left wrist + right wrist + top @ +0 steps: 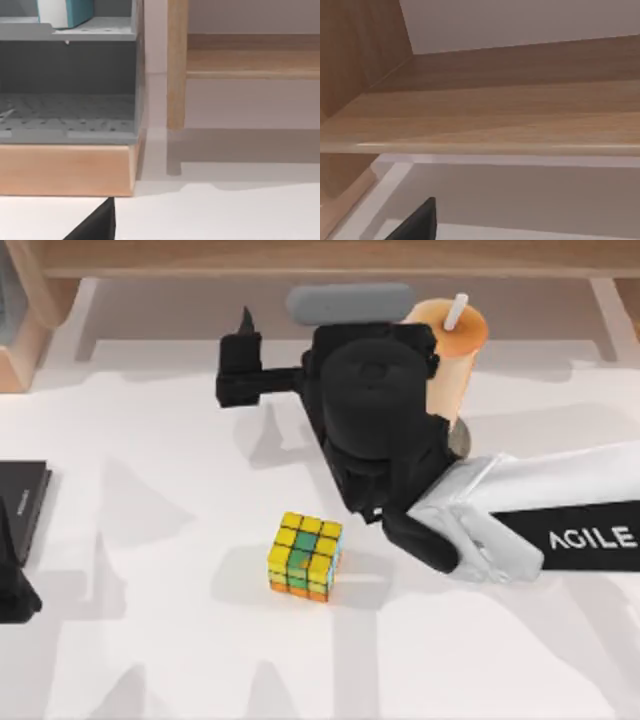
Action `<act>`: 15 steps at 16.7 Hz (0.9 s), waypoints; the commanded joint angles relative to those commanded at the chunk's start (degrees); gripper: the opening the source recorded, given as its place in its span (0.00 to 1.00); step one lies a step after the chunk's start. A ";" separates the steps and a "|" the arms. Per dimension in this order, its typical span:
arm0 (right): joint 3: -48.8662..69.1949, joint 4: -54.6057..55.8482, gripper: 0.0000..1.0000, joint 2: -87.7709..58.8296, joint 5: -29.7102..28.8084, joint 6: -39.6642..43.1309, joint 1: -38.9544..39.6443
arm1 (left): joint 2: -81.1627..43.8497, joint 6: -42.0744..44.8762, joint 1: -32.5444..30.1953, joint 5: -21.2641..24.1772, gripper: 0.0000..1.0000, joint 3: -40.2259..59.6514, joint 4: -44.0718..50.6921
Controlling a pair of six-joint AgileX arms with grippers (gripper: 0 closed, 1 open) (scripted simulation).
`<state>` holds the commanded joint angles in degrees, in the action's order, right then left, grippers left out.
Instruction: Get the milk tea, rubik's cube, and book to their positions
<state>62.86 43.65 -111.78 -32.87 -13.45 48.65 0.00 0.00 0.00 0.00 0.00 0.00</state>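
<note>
A white table seen from above. My right arm reaches toward the back; its right gripper (243, 345) sits left of the milk tea (452, 355), apart, grasping nothing; I cannot tell the jaw state. The rubik's cube (305, 556) rests mid-table. Best approach: square up, then close gently around the cup.

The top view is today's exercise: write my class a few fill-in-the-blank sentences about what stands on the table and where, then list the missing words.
1. The straw in the milk tea is coloured ____.
2. The rubik's cube rests on the white ____.
3. The right arm's black wrist sits right beside the ____.
4. A flat black book lies at the table's ____ edge.

Missing words: white; table; milk tea; left
</note>
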 joint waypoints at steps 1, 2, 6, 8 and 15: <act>3.23 -4.80 1.00 -0.69 1.75 -2.52 1.30 | 0.00 0.00 0.00 0.00 1.00 0.00 0.00; 6.56 -9.76 1.00 -1.49 3.57 -5.14 2.56 | 0.00 0.00 0.00 0.00 1.00 0.00 0.00; 20.54 -31.97 1.00 -5.48 11.21 -16.34 6.73 | 0.00 0.00 0.00 0.00 1.00 0.00 0.00; 27.68 -44.18 1.00 -7.85 14.95 -22.01 7.88 | 0.00 0.00 0.00 0.00 1.00 0.00 0.00; 49.77 -87.15 1.00 -16.83 25.62 -38.85 6.19 | 0.00 0.00 0.00 0.00 1.00 0.00 0.00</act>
<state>112.63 -43.50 -128.61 -7.25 -52.31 54.85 0.00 0.00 0.00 0.00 0.00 0.00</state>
